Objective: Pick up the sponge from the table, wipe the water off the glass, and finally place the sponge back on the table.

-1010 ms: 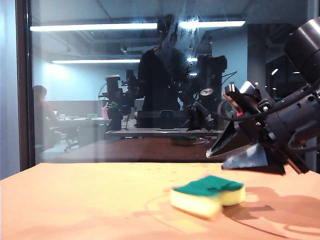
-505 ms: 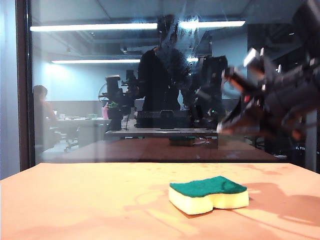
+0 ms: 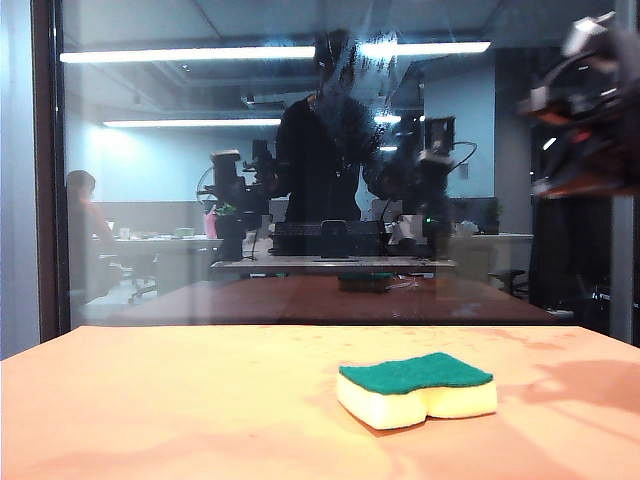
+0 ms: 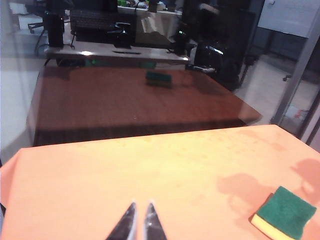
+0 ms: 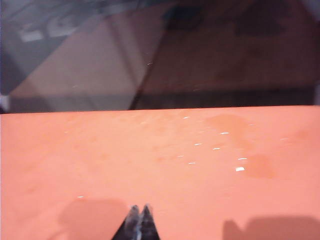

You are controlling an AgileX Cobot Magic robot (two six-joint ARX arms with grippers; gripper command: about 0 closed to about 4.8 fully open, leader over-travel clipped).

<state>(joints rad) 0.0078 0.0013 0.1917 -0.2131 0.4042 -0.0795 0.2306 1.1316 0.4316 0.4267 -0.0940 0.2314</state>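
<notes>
Dim bluish glass (image 3: pixel 200 200) with strip-light glare — right wrist view soft, arm blurred.

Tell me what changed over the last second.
The right claw let go of the sponge, shut empty and rose to the upper right of the exterior view. The sponge dropped flat onto the table. The left claw stayed shut; droplets remain on the glass.
</notes>
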